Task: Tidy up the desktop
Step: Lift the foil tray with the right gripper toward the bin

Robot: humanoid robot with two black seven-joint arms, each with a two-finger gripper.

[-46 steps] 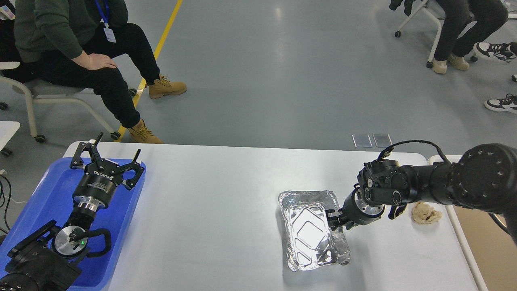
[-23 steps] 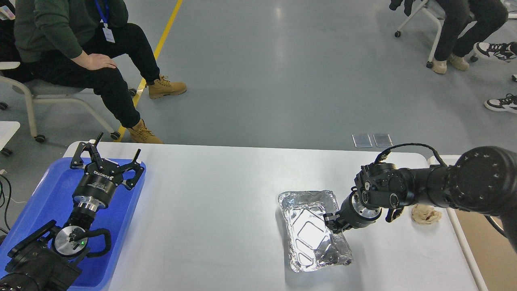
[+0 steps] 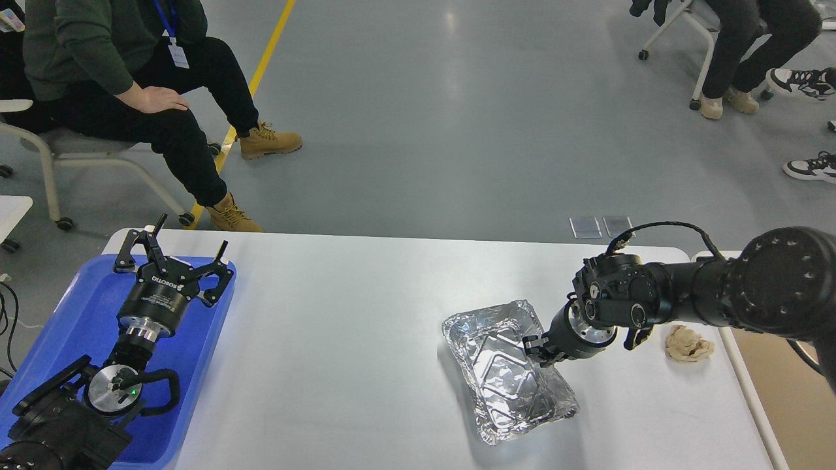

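Note:
The white desktop (image 3: 339, 339) spans the view. A crumpled aluminium foil tray (image 3: 506, 372) lies on it right of centre, skewed, with its far end raised. My right gripper (image 3: 537, 346) is shut on the tray's right rim. A crumpled beige tissue wad (image 3: 688, 344) lies on the desktop to the right of my right gripper, near the right edge. My left gripper (image 3: 186, 238) is open and empty, held over the far end of a blue tray (image 3: 72, 326) at the left.
A beige bin (image 3: 784, 391) stands just past the desktop's right edge. A seated person (image 3: 130, 98) is beyond the far left corner. More seated people (image 3: 751, 52) are at the far right.
My right gripper has moved slightly left with the foil tray's rim in it. The tray has turned. The left arm has not moved.

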